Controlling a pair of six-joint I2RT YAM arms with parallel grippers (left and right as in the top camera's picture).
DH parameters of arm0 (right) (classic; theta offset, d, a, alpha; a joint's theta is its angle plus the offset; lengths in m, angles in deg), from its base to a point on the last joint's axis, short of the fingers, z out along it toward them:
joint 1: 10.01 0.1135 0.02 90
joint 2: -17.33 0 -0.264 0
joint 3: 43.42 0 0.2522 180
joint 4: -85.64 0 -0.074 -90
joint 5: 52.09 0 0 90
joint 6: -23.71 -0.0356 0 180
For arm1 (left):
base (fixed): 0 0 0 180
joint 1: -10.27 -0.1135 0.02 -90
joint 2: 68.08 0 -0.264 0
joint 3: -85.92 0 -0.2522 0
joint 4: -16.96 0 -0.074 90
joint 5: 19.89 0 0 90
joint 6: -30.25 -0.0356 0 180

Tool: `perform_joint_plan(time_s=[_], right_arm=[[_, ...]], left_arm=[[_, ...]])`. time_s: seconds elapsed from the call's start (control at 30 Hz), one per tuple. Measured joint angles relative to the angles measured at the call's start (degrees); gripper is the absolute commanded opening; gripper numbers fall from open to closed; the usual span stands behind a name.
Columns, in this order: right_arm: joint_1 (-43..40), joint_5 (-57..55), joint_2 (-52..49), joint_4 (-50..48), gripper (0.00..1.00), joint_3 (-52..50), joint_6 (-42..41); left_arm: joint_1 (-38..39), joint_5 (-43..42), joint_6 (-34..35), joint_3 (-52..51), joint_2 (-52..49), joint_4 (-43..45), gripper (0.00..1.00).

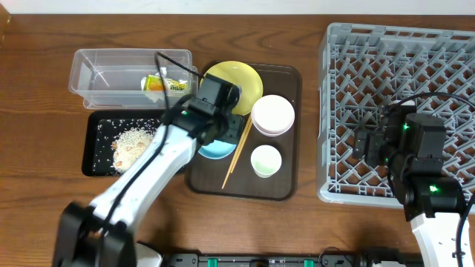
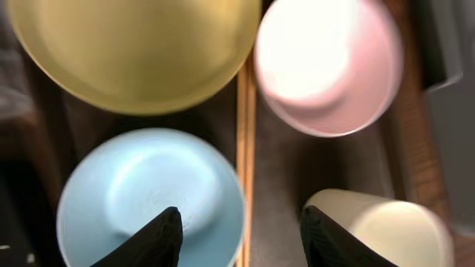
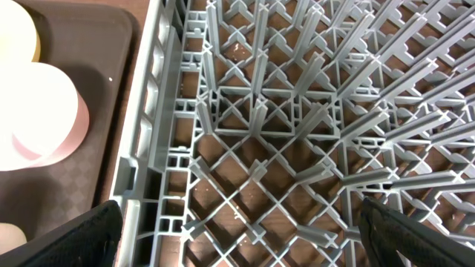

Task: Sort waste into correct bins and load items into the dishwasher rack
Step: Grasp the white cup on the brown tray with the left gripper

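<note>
My left gripper (image 1: 231,126) hovers over the dark brown serving tray (image 1: 289,81), jaws open. In the left wrist view its fingers (image 2: 159,237) straddle the chopsticks (image 2: 245,148), which lie flat between the light blue bowl (image 2: 148,193) and the small white cup (image 2: 386,230). The yellow plate (image 2: 133,52) and white bowl (image 2: 326,63) sit beyond. The snack wrapper (image 1: 165,84) lies in the clear container (image 1: 96,70). Rice scraps (image 1: 133,144) lie in the black tray (image 1: 95,159). My right gripper (image 3: 245,237) hangs open and empty over the grey dishwasher rack (image 3: 297,133).
The rack (image 1: 401,44) fills the right side of the table, its left wall close to the serving tray's right rim. The clear container and black tray sit one behind the other left of the serving tray. Bare wood lies along the front edge.
</note>
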Motion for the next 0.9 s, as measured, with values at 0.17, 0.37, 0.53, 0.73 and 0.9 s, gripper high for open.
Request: perform_joint_plan(time_s=[0.17, 0.37, 0.53, 0.73, 0.9], right_arm=[[0.0, 0.0, 0.0, 0.0, 0.99, 0.0, 0.0], [0.0, 0.0, 0.0, 0.0, 0.99, 0.0, 0.0], [0.0, 0.0, 0.0, 0.0, 0.99, 0.0, 0.0], [0.0, 0.0, 0.0, 0.1, 0.99, 0.0, 0.0], [0.0, 0.0, 0.0, 0.2, 0.99, 0.0, 0.0]], left_arm=[[0.2, -1.4, 0.0, 0.9, 2.7, -1.9, 0.56], [2.6, -5.2, 0.0, 0.0, 1.8, -2.8, 0.56], [5.5, -6.1, 0.0, -2.4, 1.0, -2.8, 0.56], [7.2, -7.0, 0.0, -3.9, -3.6, -0.5, 0.52], [7.4, -7.1, 1.4, -3.9, -9.0, 1.9, 0.06]])
